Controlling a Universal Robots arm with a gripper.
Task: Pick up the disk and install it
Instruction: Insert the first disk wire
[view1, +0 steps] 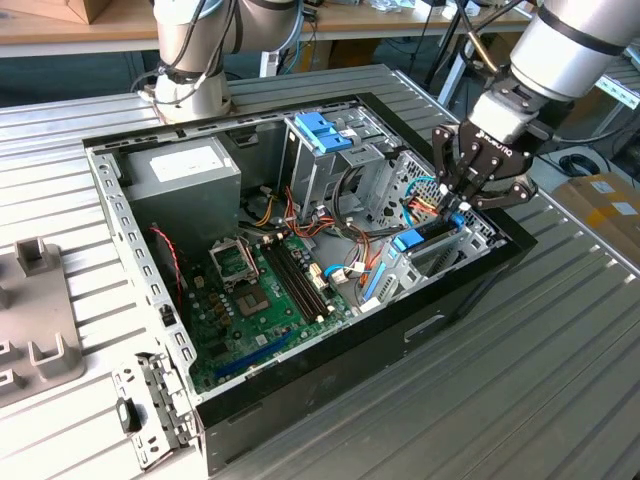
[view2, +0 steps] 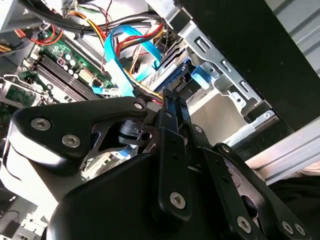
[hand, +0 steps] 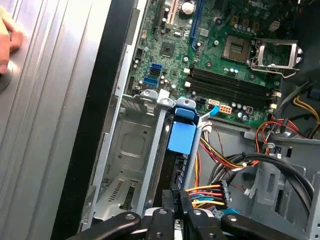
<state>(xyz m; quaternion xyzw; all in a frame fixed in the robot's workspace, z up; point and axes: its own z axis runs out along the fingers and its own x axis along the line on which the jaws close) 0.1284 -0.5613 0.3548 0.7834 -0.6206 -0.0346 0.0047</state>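
The disk (view1: 425, 238) stood on edge in a bay at the front corner of the open case (view1: 470, 290), on the exterior view's right, its blue carrier end facing the motherboard (view1: 265, 290). In the first wrist view the disk (hand: 181, 145) showed as a narrow dark slab running down from a blue tab, set between grey sheet-metal bay walls. In the second wrist view its blue frame (view2: 182, 80) sat just beyond the fingertips.

The gripper (view1: 458, 200) hung directly over the rear end of the disk, its black fingers drawn together at the tips and pointing down into the bay. Whether they pinched the disk's edge or merely touched it could not be told. In the second wrist view the gripper (view2: 170, 107) had its fingers nearly meeting just above the frame; in the first wrist view the gripper (hand: 176, 202) sat at the disk's end, beside a bundle of red, yellow and orange wires (hand: 207, 192).

Blue flat cables (view2: 120, 55) looped close beside the fingers. A metal cage with a blue handle (view1: 322, 132) stood further back in the case, and a grey power-supply box (view1: 185, 175) lay in the far corner. The case rested on a ribbed metal table (view1: 560, 380). Part of a person's hand (hand: 7, 37) rested on the table, well apart from the case.
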